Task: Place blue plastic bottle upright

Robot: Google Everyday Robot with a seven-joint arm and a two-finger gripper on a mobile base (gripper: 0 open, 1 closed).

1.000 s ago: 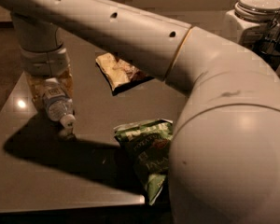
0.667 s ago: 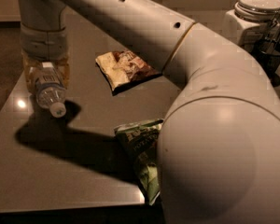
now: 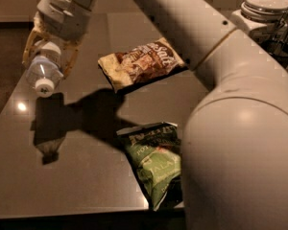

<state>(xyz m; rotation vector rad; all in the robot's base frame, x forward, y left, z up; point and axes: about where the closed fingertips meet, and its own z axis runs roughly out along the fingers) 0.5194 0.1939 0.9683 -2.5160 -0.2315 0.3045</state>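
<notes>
Bulk of the robot arm [image 3: 240, 157] fills the near right. Beside it a green chip bag [image 3: 153, 164] lies on the dark bench [image 3: 62, 176], and a brown chip bag [image 3: 141, 61] lies farther back. At far left the gripper [image 3: 49, 56] hangs above the bench, jaws pinching the blue plastic bottle [image 3: 42, 68], which is tilted with its white cap toward the camera. A lidded jar [image 3: 266, 8] stands far right.

Dim, warm-brown scene, lit from overhead. The arm and the two-finger gripper [image 3: 48, 63] throw a hard black shadow on the dark glossy tabletop [image 3: 86, 186], centre to eight o'clock. Small glare spot at nine o'clock. The gripper is at ten o'clock, clasping the clear blue-labelled plastic bottle [image 3: 42, 73], which has pale highlights. Soft sheen on the white arm shell [image 3: 245, 119].
</notes>
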